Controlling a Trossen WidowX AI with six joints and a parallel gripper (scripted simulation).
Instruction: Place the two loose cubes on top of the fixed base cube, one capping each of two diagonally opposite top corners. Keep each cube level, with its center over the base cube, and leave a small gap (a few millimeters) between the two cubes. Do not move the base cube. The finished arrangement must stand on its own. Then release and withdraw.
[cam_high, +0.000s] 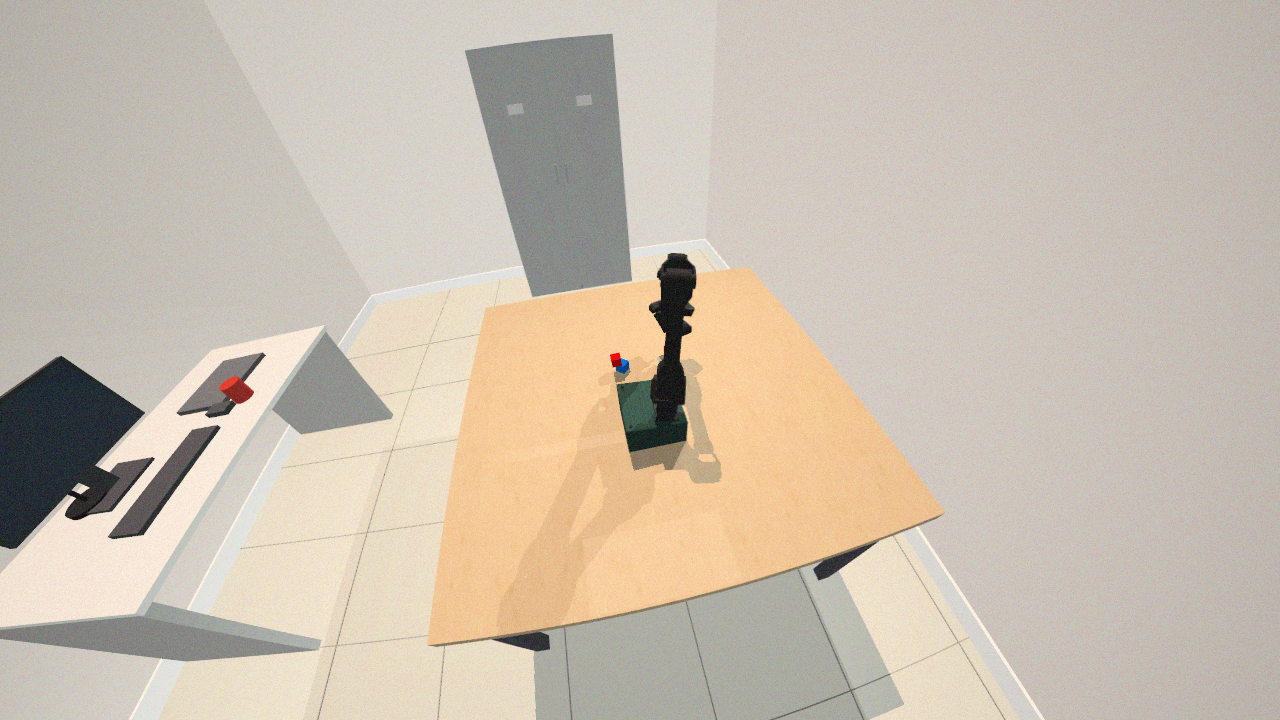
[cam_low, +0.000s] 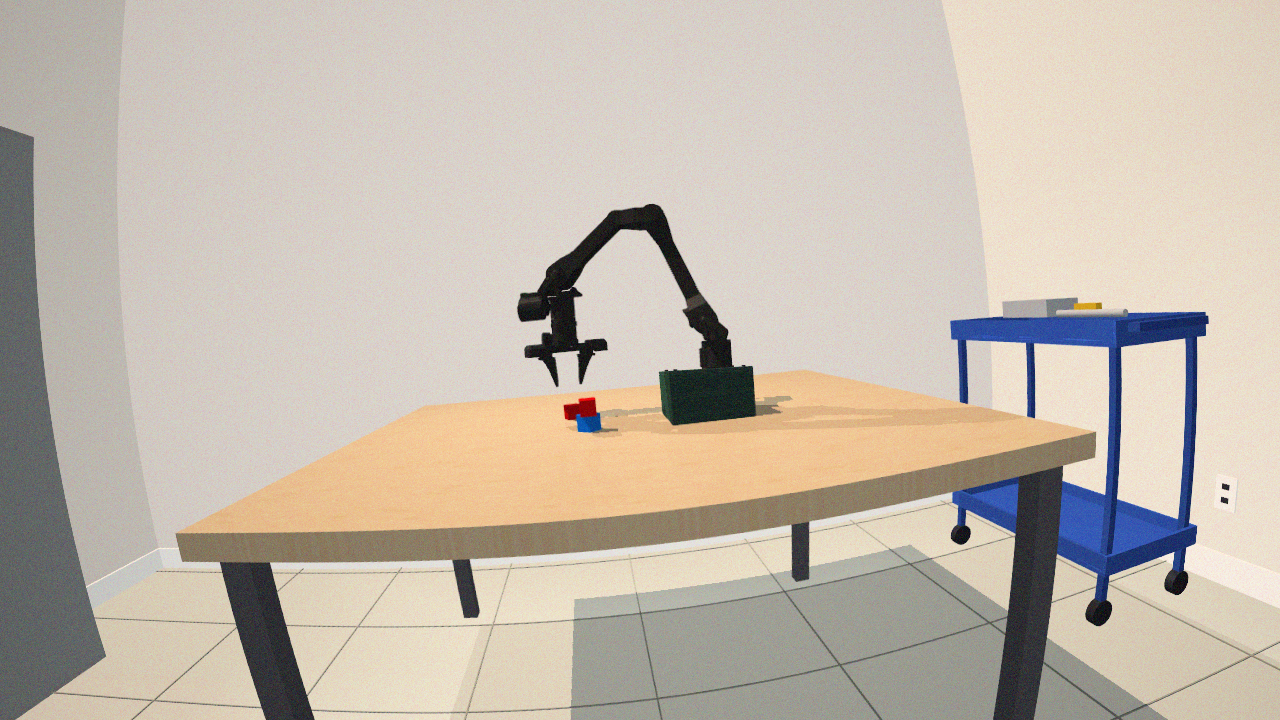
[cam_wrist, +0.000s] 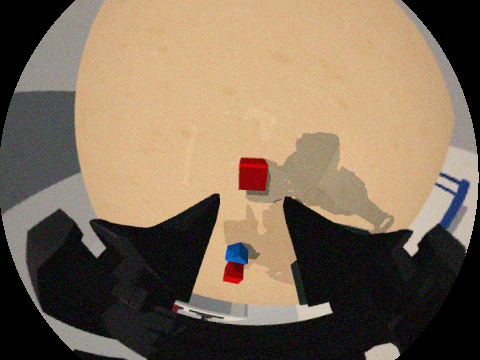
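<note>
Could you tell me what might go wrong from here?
The small red cube capping the blue base cube seems to overhang a corner; a nudge could tip it. The open black gripper holds nothing and must fetch the loose red cube; seating it beside the first may knock it.

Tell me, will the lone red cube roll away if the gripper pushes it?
Probably not: the red cube has flat faces and rests flat on the table, so it should slide, not roll. It looks small and solid, so likely light and stiff. The open gripper looks wide enough to fit around it.
</note>
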